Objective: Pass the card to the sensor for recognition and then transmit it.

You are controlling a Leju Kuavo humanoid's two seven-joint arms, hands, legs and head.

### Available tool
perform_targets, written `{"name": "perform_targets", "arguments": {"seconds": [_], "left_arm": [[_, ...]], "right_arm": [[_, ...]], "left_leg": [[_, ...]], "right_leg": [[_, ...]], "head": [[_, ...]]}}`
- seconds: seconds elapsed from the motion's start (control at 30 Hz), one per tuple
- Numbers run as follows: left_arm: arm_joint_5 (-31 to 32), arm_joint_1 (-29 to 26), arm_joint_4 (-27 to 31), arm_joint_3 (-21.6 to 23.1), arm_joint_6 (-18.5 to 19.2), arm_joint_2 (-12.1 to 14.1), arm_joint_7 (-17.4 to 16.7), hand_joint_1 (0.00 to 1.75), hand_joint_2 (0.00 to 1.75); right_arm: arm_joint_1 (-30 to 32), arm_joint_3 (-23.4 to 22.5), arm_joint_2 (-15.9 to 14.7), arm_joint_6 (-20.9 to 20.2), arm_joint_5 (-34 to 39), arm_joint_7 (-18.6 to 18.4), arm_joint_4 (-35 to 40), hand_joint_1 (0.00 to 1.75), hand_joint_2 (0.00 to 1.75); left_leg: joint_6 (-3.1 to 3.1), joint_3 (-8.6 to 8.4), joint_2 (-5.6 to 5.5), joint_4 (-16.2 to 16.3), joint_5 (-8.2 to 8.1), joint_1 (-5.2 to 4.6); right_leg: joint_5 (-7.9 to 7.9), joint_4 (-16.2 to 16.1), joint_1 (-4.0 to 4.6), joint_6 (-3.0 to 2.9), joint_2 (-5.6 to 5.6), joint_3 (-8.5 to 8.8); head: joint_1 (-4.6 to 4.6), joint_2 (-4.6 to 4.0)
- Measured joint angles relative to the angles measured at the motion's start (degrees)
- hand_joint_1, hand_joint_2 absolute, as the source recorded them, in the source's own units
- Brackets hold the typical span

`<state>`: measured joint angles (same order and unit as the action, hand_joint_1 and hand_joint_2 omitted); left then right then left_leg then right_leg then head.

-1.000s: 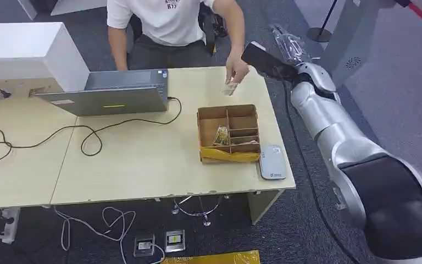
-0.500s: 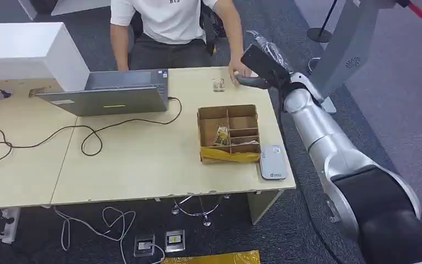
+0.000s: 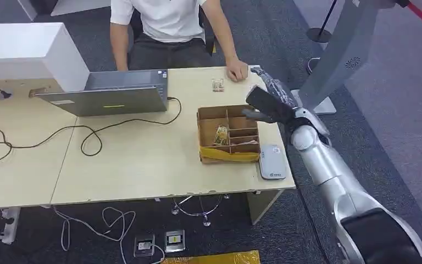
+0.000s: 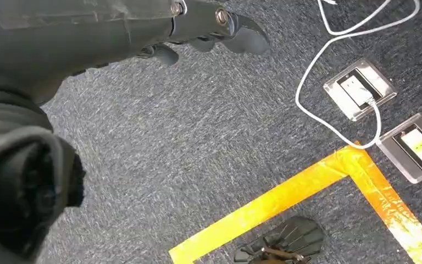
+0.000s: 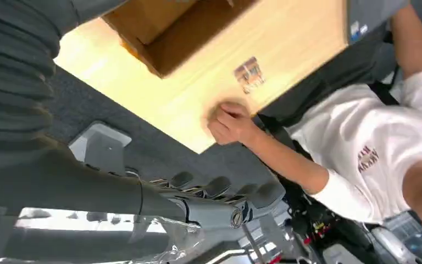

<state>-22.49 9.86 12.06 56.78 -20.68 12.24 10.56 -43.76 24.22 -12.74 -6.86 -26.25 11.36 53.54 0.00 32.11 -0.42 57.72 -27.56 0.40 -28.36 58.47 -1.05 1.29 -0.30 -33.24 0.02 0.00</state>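
Note:
A small card (image 3: 217, 84) lies flat on the table's far side, just beyond the cardboard box (image 3: 236, 111); the right wrist view shows the card (image 5: 249, 74) too. The grey card sensor (image 3: 272, 161) lies on the table right of the box, near the front edge. My right hand (image 3: 266, 104) hovers by the box's far right corner with its fingers (image 5: 220, 190) stretched out and holding nothing. A second card (image 3: 221, 135) stands in one of the box's compartments. My left hand (image 4: 209, 25) hangs over the carpet, holding nothing.
A person sits behind the table with a hand (image 3: 236, 72) resting on it near the card. A laptop (image 3: 110, 93) and loose cables (image 3: 82, 137) are on the left. A white box (image 3: 27, 52) stands far left. Floor sockets (image 4: 357, 88) and yellow tape (image 4: 286, 203) lie below.
The person has laid the card on the table and rested their hand beside it. My right arm has dropped and drawn back from the person's hand to the box's far right corner.

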Motion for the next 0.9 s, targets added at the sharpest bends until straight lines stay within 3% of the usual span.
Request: {"name": "perform_targets", "arguments": {"seconds": [0.27, 0.67, 0.9], "left_arm": [[-0.1, -0.2, 0.0, -0.1, 0.0, 0.0, 0.0, 0.00, 0.00], [0.9, -0.1, 0.0, 0.0, 0.2, 0.3, -0.4, 0.00, 0.00], [0.9, -0.1, 0.0, 0.0, 0.2, 0.5, -0.9, 0.00, 0.00]], "right_arm": [[7.6, 0.1, -2.8, -2.0, -7.3, -1.6, 8.2, 0.00, 1.75], [15.5, 1.1, -5.3, -5.4, -10.9, -4.5, 16.5, 0.00, 1.75], [16.7, 1.9, -6.3, -3.1, -17.8, -9.1, 18.3, 0.00, 1.75]], "left_leg": [[0.00, 0.02, 0.00, 0.0, -0.01, 0.00], [-0.01, 0.01, 0.01, 0.0, -0.01, 0.00], [-0.01, 0.01, 0.01, 0.0, -0.01, 0.00]], "right_leg": [[-0.01, 0.0, 0.00, -0.01, 0.00, -0.01], [-0.02, 0.0, 0.00, -0.02, 0.01, -0.01], [-0.02, 0.0, 0.00, -0.02, 0.01, -0.01]], "head": [[0.00, 0.00], [0.00, 0.00], [0.00, 0.00]]}}
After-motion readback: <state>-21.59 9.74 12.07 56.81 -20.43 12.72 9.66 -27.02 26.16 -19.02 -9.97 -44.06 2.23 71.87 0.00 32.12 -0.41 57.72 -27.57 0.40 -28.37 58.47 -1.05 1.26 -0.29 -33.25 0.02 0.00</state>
